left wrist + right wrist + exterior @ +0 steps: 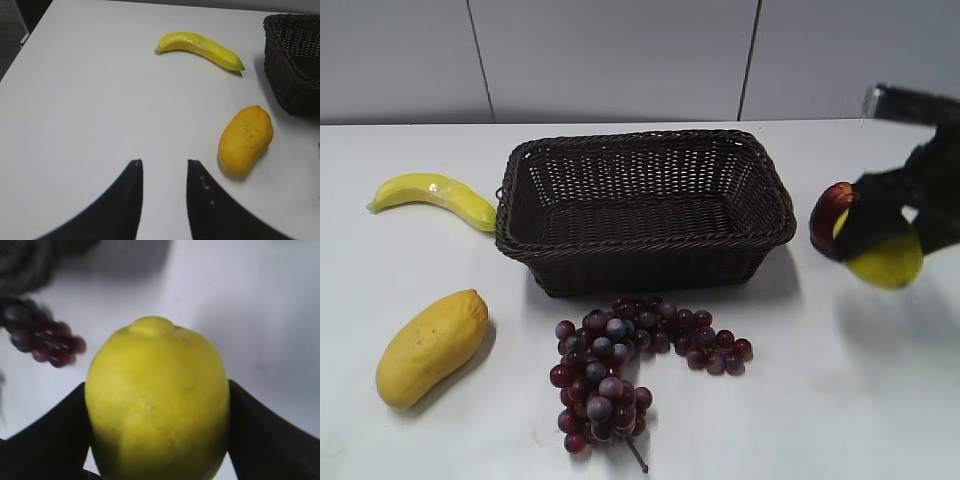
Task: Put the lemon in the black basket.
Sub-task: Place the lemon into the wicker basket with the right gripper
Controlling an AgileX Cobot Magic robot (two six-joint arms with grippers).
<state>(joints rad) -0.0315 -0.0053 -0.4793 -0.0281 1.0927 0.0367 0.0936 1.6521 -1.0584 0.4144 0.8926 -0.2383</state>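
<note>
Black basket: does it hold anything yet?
Empty. The black basket shows bare weave inside; the lemon sits in the right gripper.

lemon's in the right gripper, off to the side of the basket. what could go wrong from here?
1. The right gripper pinches the lemon only at its rounded sides; the smooth fruit could slip out during the move.
2. A red apple sits right beside the gripper, so a low sweep may knock it.
3. The black basket has a raised rim; crossing too low could clip the near wall and shove it into the grapes.
</note>
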